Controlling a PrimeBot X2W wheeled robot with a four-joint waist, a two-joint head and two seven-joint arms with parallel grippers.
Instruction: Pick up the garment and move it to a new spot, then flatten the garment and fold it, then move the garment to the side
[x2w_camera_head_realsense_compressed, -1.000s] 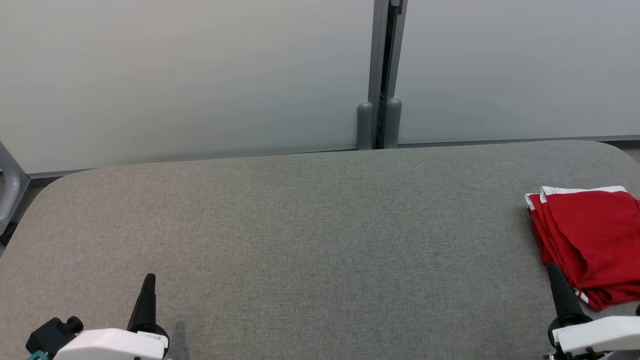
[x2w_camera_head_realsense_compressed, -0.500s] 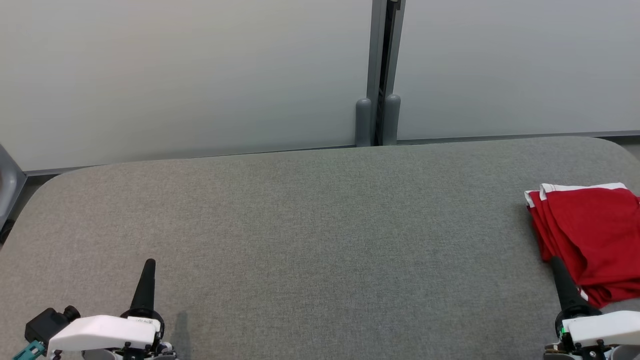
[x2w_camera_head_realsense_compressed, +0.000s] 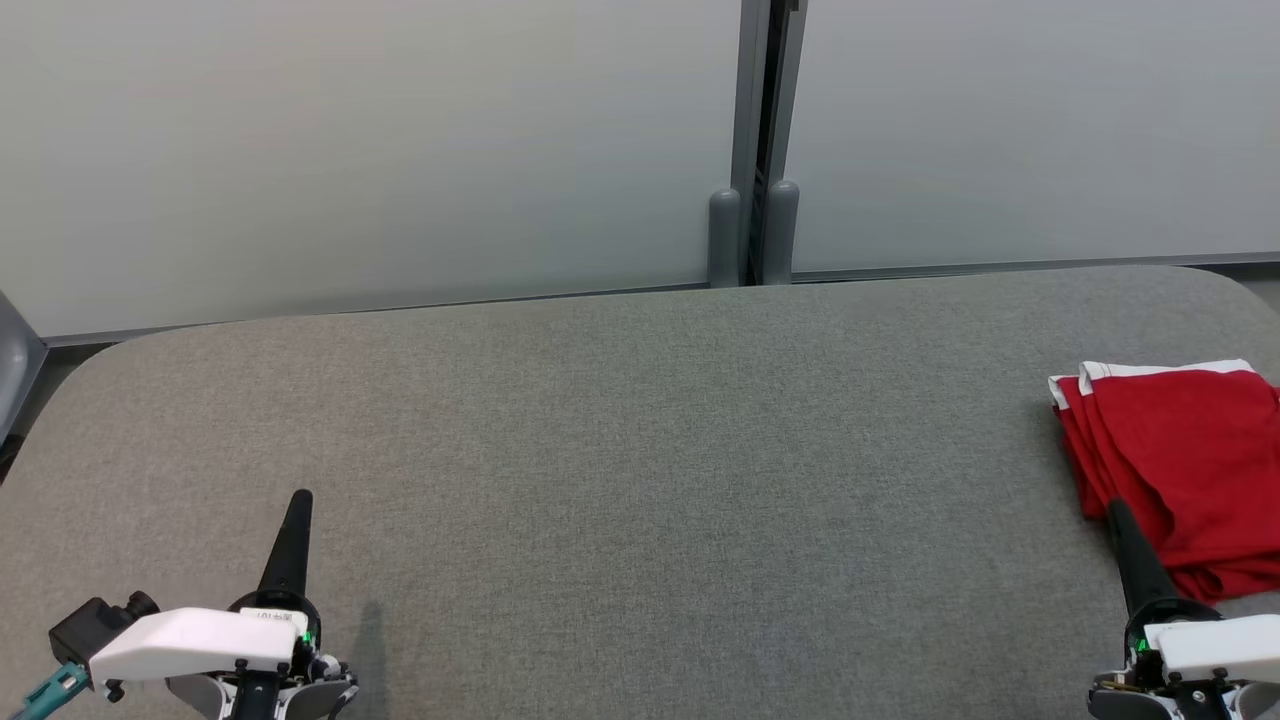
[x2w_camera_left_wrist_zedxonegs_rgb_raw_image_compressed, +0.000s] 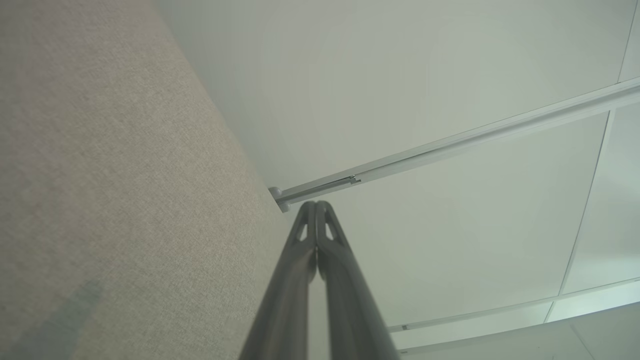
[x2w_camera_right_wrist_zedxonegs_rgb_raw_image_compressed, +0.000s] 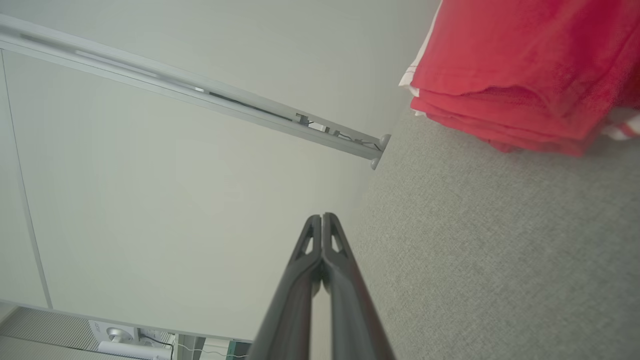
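Looking down, we see the folded red garment at the worktop's right edge; our left tool and right tool are both clenched empty, the right one near it.

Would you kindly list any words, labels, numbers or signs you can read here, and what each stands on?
No text can be read.
Small label on the white casing of the left hand: too small to read.
Red garment: no lettering visible, only white stripes.
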